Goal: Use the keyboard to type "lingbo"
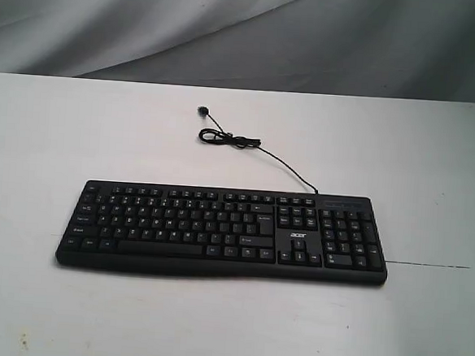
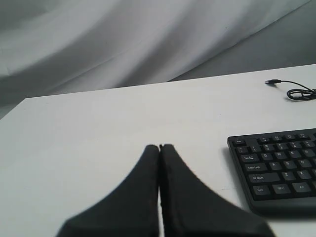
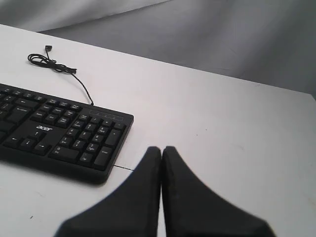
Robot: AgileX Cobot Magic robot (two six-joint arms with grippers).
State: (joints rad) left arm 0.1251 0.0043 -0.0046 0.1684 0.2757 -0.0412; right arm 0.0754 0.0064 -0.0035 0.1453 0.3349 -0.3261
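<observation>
The black full-size keyboard with white legends and an acer logo lies flat on the white table. Its thin black cable coils behind it, plug lying loose. Neither gripper shows in the exterior view. My left gripper is shut and empty, held over bare table off the keyboard's Ctrl/Shift end. My right gripper is also shut and empty, off the number-pad end of the keyboard, not touching it.
The white table runs to a far edge, with grey draped cloth behind it. A thin dark line marks the tabletop right of the keyboard. The cable's coil lies behind the main key block.
</observation>
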